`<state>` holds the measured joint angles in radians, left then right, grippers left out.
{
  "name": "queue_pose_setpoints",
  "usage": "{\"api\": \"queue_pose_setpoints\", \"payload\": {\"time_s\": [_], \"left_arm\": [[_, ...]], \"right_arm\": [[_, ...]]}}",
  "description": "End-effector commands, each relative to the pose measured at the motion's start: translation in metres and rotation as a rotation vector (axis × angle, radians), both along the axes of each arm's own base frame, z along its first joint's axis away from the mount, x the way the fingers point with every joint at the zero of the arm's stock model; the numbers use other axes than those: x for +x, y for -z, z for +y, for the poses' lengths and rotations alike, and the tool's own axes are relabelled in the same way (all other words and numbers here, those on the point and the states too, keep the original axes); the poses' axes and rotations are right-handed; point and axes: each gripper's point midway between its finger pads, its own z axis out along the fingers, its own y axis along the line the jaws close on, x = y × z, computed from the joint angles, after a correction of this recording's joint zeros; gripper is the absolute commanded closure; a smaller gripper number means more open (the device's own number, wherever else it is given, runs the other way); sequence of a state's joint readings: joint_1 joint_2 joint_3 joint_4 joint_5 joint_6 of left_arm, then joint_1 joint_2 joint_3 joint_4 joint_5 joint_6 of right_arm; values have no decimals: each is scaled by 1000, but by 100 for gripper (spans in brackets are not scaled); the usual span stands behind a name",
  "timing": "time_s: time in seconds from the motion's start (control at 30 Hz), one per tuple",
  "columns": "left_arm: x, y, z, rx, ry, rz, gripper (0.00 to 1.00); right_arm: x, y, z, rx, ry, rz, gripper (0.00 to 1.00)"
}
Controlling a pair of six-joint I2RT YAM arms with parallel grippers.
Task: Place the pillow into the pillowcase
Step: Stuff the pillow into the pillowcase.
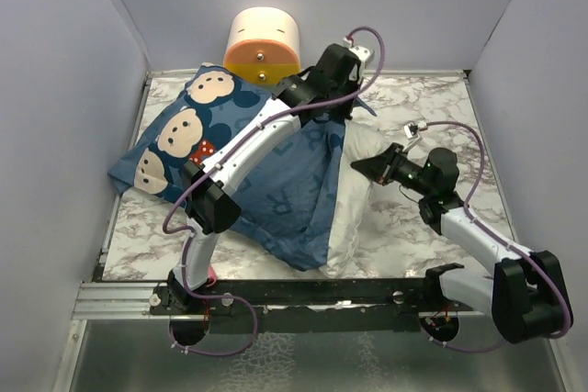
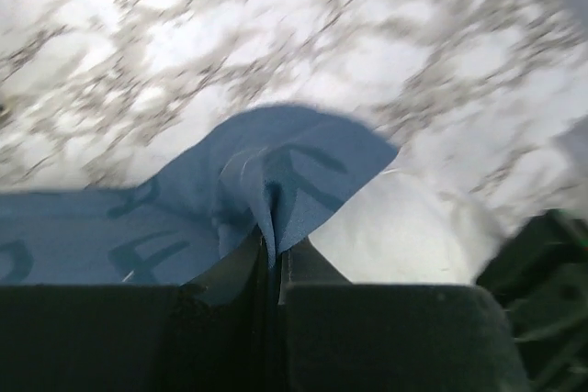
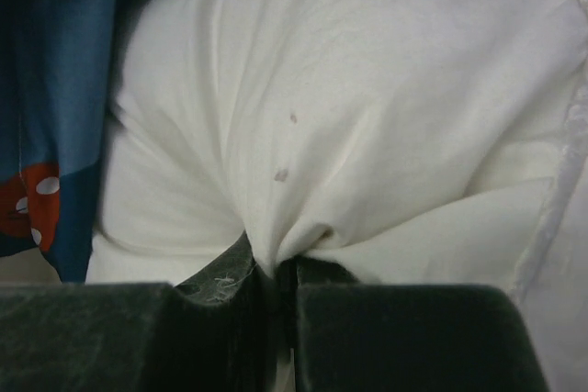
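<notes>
plump white fabric pillow (image 1: 354,204) partly in blue mouse-print cloth pillowcase (image 1: 294,213), one side out. l gripper (image 2: 273,259) pinches case edge, r gripper (image 3: 276,268) pinches pillow; rest needs covering.

I'm looking at two arms built alike: the left arm (image 1: 241,146) and the right arm (image 1: 470,234) have white shell links joined by chunky black joint housings. A thin lilac cable (image 1: 180,213) loops along the left one, another along the right. The left gripper (image 2: 274,259) and right gripper (image 3: 276,268) show matte black, blocky fingers. Both bases are fixed to a black metal rail (image 1: 303,293) with silver bolt heads at the near edge.
</notes>
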<state>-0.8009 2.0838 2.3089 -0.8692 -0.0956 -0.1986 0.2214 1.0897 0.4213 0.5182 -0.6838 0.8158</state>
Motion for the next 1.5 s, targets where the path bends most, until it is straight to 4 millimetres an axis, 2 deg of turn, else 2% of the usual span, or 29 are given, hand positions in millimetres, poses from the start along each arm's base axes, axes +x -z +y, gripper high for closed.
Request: {"api": "queue_pose_setpoints", "payload": {"time_s": [0.0,0.07,0.1,0.17,0.23,0.3,0.37,0.43,0.47,0.53,0.57,0.63,0.7,0.73,0.8,0.87,0.93,0.97,1.07,1.17,1.23,1.37,1.43,1.47], "left_arm": [[-36,-181,-62,-721,234,-48,100],[-59,-239,-74,-947,353,-42,100],[-71,-269,-73,-1052,400,-34,100],[-97,-324,-61,-1194,504,-74,100],[-125,-366,-43,-1294,601,-109,100],[-151,-392,-25,-1345,673,-136,100],[-168,-397,-11,-1337,698,-146,100],[-171,-376,-4,-1275,651,-142,100],[-171,-359,2,-1239,606,-147,100],[-161,-306,8,-1173,502,-99,100],[-160,-273,9,-1142,464,-46,100],[-162,-208,9,-1091,397,113,100],[-177,-147,7,-1049,370,306,96],[-187,-125,7,-1022,366,390,88],[-206,-97,12,-945,354,492,69],[-214,-95,25,-879,334,476,49],[-213,-114,44,-820,318,377,31],[-210,-129,53,-795,319,324,25],[-194,-179,82,-746,293,169,22],[-171,-210,104,-715,164,57,20],[-152,-203,113,-666,46,38,20],[-104,-148,127,-518,-206,46,17],[-86,-140,125,-511,-273,21,12],[-81,-140,120,-520,-292,10,2]], "right_arm": [[31,-53,13,65,-18,-119,99],[58,-95,18,95,-6,-205,99],[72,-121,21,110,1,-256,99],[92,-180,26,151,-5,-372,99],[101,-233,32,187,-39,-477,99],[100,-267,39,205,-87,-558,99],[94,-271,47,190,-132,-593,99],[85,-240,53,154,-166,-556,99],[79,-212,55,135,-185,-505,99],[59,-149,56,84,-239,-388,98],[47,-111,54,50,-263,-312,97],[17,-52,48,-5,-297,-196,96],[-13,-17,42,-29,-336,-118,95],[-27,-6,40,-34,-356,-90,94],[-47,8,36,-50,-383,-55,93],[-58,15,32,-77,-400,-50,92],[-64,20,31,-107,-424,-54,92],[-66,21,30,-120,-438,-61,92],[-71,24,30,-153,-478,-86,92],[-74,24,32,-181,-509,-116,93],[-77,24,35,-188,-526,-131,93],[-82,25,44,-212,-539,-150,93],[-83,25,45,-223,-537,-147,93],[-84,26,45,-225,-536,-143,94]]}}
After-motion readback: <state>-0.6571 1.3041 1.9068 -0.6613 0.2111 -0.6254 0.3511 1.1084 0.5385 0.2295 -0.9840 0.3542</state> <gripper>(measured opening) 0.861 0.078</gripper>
